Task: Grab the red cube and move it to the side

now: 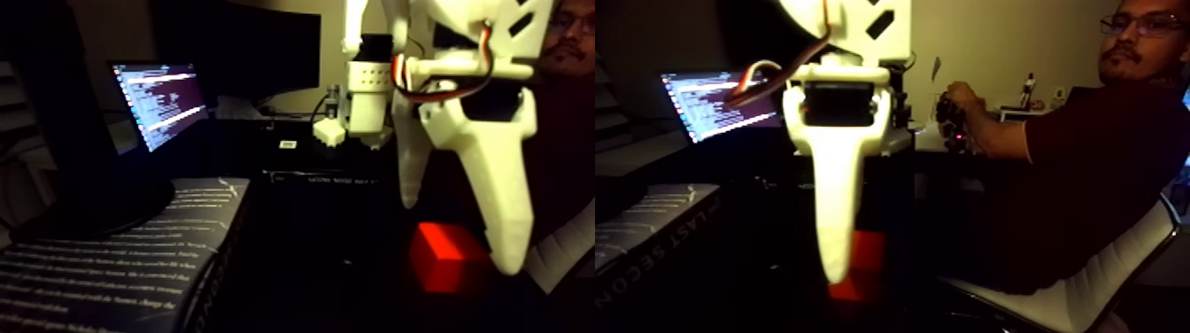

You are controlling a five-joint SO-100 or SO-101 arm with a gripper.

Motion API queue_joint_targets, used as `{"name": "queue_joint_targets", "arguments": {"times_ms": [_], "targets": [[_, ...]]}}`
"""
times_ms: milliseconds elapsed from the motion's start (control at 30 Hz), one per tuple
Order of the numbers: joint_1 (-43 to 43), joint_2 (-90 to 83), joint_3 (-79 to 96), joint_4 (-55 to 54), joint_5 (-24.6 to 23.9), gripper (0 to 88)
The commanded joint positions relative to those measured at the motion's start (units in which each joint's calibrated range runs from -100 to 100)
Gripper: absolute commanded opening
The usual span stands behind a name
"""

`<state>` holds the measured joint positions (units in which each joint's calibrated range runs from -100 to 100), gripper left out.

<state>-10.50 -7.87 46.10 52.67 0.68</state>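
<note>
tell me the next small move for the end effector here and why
Probably lower a little more, then close. In the left half of the fixed view the white end effector hangs open over the red cube, one finger tip already beside the cube's right face, the shorter finger above its left side. The cube sits on the dark table and does not look gripped.

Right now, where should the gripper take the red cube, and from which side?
Grip the red cube across two opposite flat side faces, coming down from above. It sits flat on the dark table, plain and smooth, its top face clear. The gripper is open right over it, one finger in front of its right edge in the fixed view.
</note>
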Motion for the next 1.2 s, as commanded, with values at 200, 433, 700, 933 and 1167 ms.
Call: {"name": "queue_joint_targets", "arguments": {"times_ms": [200,433,700,933,1167], "targets": [[-1.0,-0.1,-1.2,-0.3,-1.1,42.4],[-2.1,-0.1,-1.2,0.0,-3.5,42.3],[-1.8,-0.1,-1.2,0.0,-7.7,42.3],[-1.8,0.4,-1.2,-0.1,-8.9,42.3],[-1.5,3.2,-3.5,-0.2,-8.9,42.3]]}}
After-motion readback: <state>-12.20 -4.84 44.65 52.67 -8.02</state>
